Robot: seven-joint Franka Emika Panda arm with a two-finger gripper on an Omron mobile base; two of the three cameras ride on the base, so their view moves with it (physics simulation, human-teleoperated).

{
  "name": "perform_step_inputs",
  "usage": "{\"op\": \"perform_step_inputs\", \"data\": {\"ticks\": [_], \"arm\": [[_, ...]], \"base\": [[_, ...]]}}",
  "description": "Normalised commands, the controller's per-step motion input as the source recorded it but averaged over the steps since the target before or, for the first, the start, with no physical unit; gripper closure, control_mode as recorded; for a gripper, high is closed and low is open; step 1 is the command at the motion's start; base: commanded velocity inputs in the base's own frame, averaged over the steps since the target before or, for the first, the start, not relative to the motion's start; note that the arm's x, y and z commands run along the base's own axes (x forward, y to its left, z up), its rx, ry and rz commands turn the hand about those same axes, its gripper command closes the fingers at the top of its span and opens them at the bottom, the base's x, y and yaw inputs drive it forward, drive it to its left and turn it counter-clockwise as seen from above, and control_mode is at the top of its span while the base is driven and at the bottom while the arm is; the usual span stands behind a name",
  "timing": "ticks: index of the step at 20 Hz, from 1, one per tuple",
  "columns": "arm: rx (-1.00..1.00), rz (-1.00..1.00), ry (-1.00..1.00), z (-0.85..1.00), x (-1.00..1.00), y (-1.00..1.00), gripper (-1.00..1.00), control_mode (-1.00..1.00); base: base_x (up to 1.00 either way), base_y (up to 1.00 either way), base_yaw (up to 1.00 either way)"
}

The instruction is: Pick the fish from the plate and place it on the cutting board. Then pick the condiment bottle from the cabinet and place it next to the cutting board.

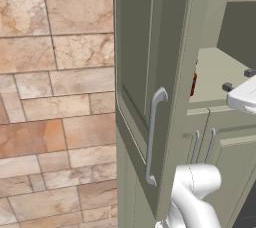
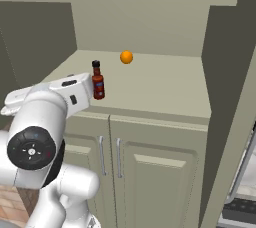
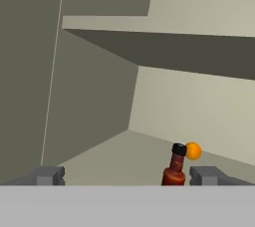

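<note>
Condiment bottle [image 2: 98, 80], label unreadable, upright beyond open claw [image 3: 124, 176] tips

White arm with dark joints

The arm [image 2: 45, 142] was built of smooth, rounded glossy white segments, bulging at each joint and narrowing between them. One joint faced the right base camera as a round black end cap [image 2: 31, 149], with a pale ring of small marks and tiny blue and red dots around its centre. The white hand housing [image 2: 70, 89] was boxy, with dark rectangular insets on its side. In the left base view a curved white link [image 1: 192, 192] showed soft grey shading. The gripper [image 3: 127, 176] had two small, square-ended dark grey fingertips [image 3: 47, 175].
</note>
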Motion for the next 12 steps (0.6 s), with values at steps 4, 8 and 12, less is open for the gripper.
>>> {"op": "perform_step_inputs", "data": {"ticks": [4, 8, 12], "arm": [[0.03, -0.03, -0.11, -0.30, 0.11, 0.07, -1.00, -1.00], [0.02, -0.02, -0.11, -0.32, 0.09, 0.05, -1.00, -1.00], [0.02, -0.02, -0.11, -0.33, 0.09, 0.08, -1.00, -1.00]], "base": [[0.00, 0.00, 0.00], [0.00, 0.00, 0.00], [0.00, 0.00, 0.00]]}}
